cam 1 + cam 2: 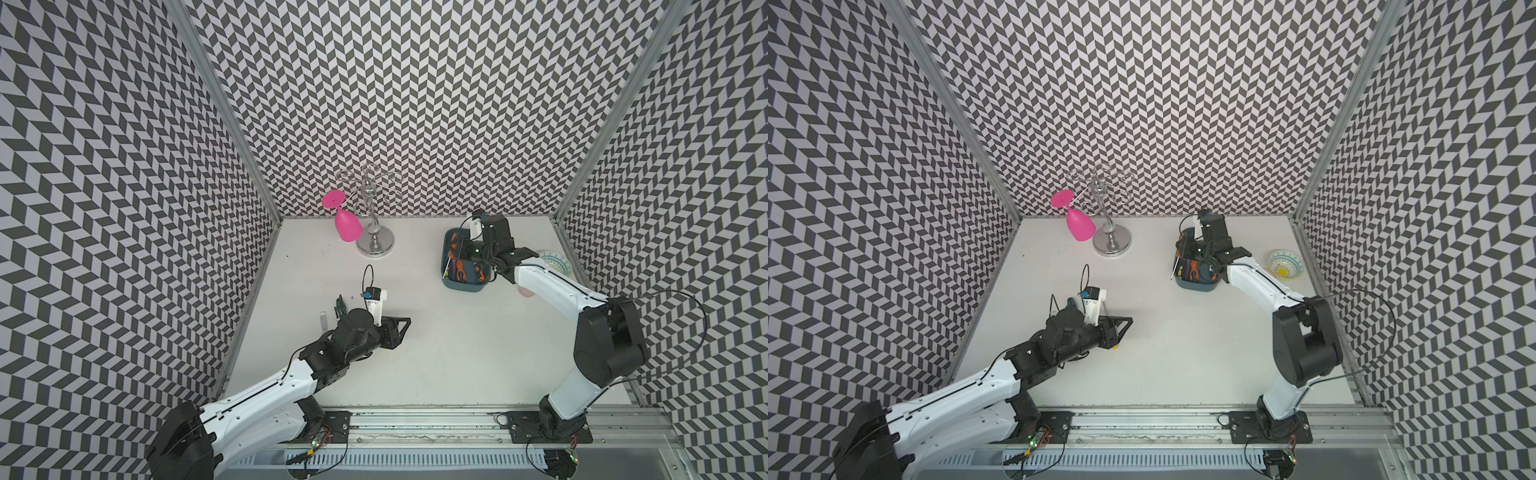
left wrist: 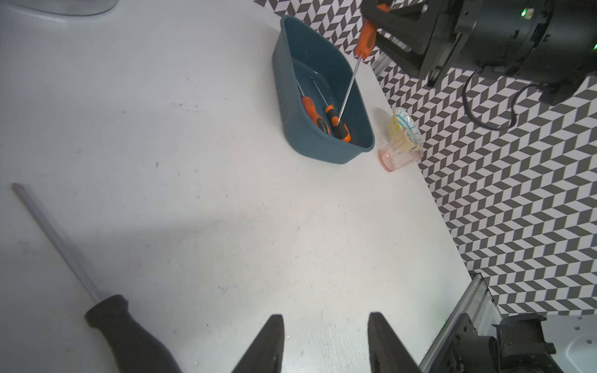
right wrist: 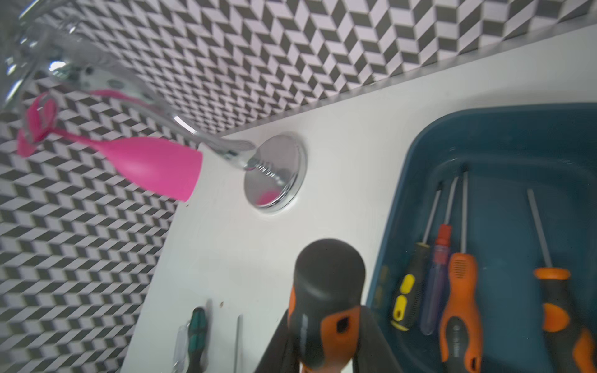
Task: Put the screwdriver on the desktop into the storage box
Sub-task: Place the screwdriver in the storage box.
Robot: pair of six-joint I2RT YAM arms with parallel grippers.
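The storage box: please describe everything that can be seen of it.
The storage box is a dark teal plastic tub, oblong with rounded corners, low ribbed walls, open-topped. It stands flat toward the back of the white desktop. Several screwdrivers lie along its floor. The right gripper holds an orange-black screwdriver slanting into it.

The right arm [image 1: 552,286] hides much of the box [image 1: 465,286] in both top views; the held screwdriver [image 3: 326,290] over it is blurred; the black screwdriver [image 2: 129,329], well apart from the box, is cut off.

Left gripper [image 2: 326,318], jaws apart, hovers low; right gripper [image 3: 324,323] apparently clamps a screwdriver [image 3: 329,274].
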